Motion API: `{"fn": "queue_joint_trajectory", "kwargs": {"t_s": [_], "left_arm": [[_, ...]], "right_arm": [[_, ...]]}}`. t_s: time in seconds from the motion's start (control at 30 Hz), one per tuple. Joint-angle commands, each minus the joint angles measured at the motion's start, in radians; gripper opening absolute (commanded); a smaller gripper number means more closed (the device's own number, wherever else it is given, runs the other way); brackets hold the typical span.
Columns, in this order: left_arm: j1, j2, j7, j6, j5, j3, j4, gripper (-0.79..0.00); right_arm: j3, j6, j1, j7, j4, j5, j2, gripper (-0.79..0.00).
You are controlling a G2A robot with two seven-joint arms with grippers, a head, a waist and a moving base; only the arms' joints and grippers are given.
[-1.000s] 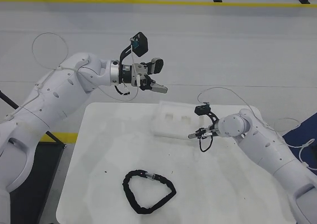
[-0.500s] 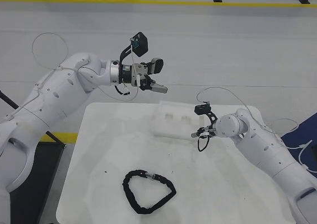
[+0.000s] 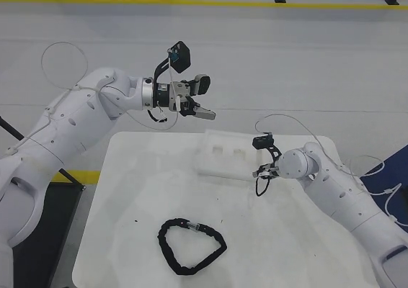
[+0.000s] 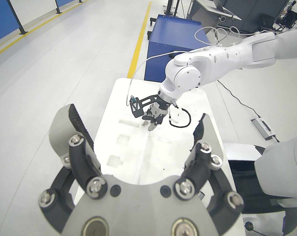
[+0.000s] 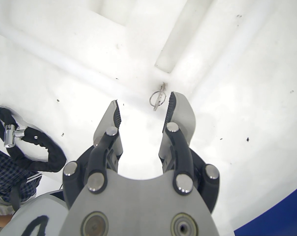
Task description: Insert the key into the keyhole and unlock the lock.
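The black chain lock (image 3: 192,246) lies looped near the table's front, its silver cylinder (image 5: 10,136) facing up. A small key on a ring (image 5: 158,98) rests in a corner of the white foam block (image 3: 222,155). My right gripper (image 5: 143,103) hangs open low over the table, and the key sits just off the inside of one fingertip (image 5: 172,104), not held. From above, this right gripper (image 3: 256,173) is at the foam block's right end. My left gripper (image 3: 205,101) is raised above the table's far edge, open (image 4: 137,116) with nothing in it.
The white table (image 3: 298,237) is bare to the right of the chain. The foam block has several rectangular pockets (image 5: 185,25). A blue cabinet (image 4: 173,40) stands beyond the table's right side. A person in a checked shirt (image 5: 5,168) is at the table's front.
My right gripper has shifted slightly to the right along the foam block's edge. The left arm has not moved.
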Motion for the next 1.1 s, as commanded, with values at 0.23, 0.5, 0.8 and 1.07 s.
{"fn": "queue_joint_trajectory", "kwargs": {"t_s": [0.23,0.5,0.8,1.07], "left_arm": [[0.000,0.000,-0.001,0.000,-0.001,0.000,0.000,0.000],[0.000,0.000,-0.001,0.000,-0.001,0.000,0.000,0.000],[0.000,0.000,-0.001,0.000,-0.001,0.000,0.000,0.000],[0.000,0.000,-0.001,0.000,-0.001,0.000,0.000,0.000]], "right_arm": [[-0.008,0.020,0.003,-0.017,0.023,-0.032,-0.020,-0.459],[-0.005,0.043,0.002,-0.028,0.045,-0.060,-0.032,-0.496],[-0.001,0.059,-0.010,-0.010,0.039,-0.092,-0.041,-0.600],[0.008,0.064,-0.011,0.000,0.048,-0.111,-0.049,-0.785]]}}
